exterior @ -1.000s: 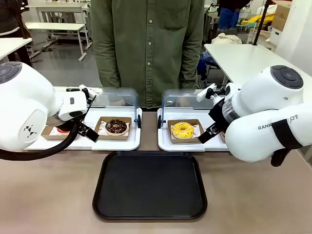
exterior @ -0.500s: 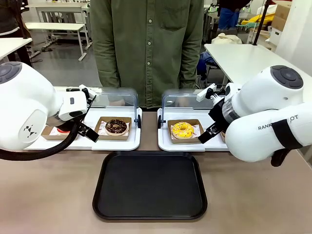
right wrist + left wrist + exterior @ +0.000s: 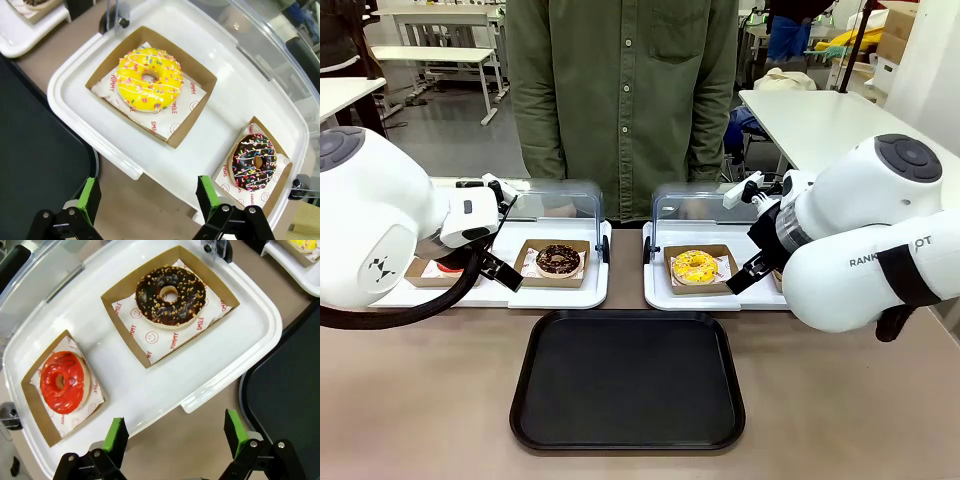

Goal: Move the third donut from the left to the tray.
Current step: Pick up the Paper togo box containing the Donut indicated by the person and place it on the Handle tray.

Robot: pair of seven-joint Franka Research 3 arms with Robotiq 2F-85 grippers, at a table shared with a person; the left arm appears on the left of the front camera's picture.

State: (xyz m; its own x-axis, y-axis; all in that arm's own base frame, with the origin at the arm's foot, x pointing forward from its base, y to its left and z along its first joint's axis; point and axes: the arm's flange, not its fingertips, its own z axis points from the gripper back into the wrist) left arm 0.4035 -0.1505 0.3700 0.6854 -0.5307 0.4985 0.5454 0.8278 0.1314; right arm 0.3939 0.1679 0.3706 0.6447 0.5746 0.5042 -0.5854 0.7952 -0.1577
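Yellow donut (image 3: 148, 79) on cardboard square (image 3: 146, 34), white tray (image 3: 232, 100)

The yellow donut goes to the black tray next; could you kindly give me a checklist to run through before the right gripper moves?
1. Right gripper open: ok, pads spread wide.
2. Yellow donut uncovered: ok, the clear lid stands raised behind it.
3. Right gripper centred over the donut: not ok, it hangs short of it, by the white tray edge.
4. Black tray has landing room: ok, nothing lies on it.
5. Left gripper out of the way: ok, open near the chocolate donut.
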